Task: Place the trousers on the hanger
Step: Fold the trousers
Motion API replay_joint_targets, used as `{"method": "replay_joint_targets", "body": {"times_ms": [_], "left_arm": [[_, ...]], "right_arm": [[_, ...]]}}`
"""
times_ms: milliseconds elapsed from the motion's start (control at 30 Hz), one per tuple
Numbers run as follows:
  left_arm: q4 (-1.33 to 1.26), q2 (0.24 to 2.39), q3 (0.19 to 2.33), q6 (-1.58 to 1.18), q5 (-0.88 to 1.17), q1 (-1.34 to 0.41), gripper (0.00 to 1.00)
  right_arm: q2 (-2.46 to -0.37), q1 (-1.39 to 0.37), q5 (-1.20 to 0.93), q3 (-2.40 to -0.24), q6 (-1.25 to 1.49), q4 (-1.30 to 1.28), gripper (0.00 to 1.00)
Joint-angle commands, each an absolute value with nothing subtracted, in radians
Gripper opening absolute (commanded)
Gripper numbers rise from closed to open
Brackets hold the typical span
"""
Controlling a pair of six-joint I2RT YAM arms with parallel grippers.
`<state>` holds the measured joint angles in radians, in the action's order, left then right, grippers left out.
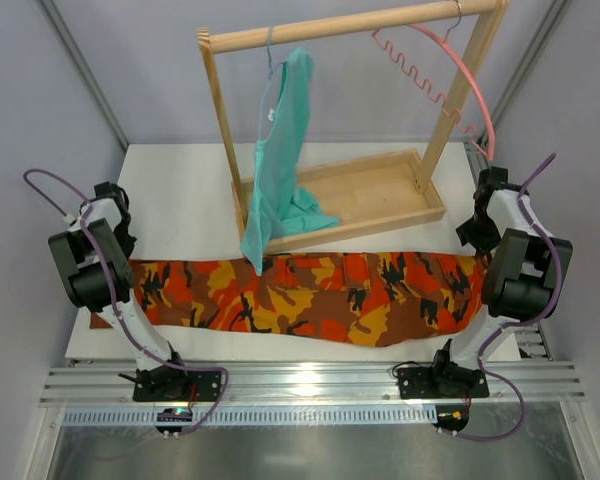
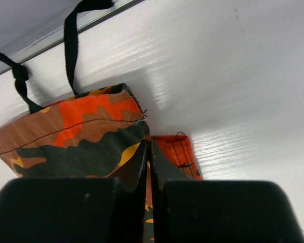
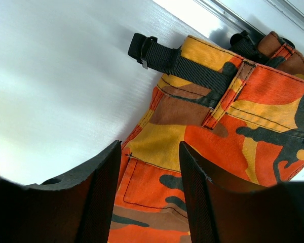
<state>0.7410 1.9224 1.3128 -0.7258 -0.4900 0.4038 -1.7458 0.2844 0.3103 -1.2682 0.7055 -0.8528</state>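
Past our left claw [image 2: 147,145] the counter [image 2: 233,76] lies bare and open. The trousers [image 2: 76,136] fill the room under it and to its right. Under our right claw [image 3: 151,147] and to its left, trousers cover the counter, with bare surface ahead. Between both claws the wooden rack [image 1: 380,224] and hanging teal garment [image 1: 280,160] bar passage.

A teal garment [image 1: 280,150] hangs from a wooden rack [image 1: 218,120] standing on the white table [image 1: 180,200].

One overhead, two close on trousers [image 1: 310,300]
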Motion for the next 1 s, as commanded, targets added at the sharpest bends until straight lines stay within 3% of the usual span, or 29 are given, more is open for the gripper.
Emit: {"method": "replay_joint_targets", "body": {"times_ms": [0, 400, 967], "left_arm": [[0.801, 1.861, 1.321, -0.744, -0.560, 0.407, 0.00], [0.802, 1.618, 1.161, -0.847, -0.650, 0.238, 0.01], [0.864, 1.719, 1.270, -0.888, -0.704, 0.150, 0.00]], "right_arm": [[-1.750, 0.285, 0.310, -1.301, 0.695, -0.841, 0.53], [-1.746, 0.287, 0.290, -1.293, 0.706, -0.842, 0.53], [-1.713, 0.287, 0.288, -1.281, 0.687, -0.845, 0.53]]}}
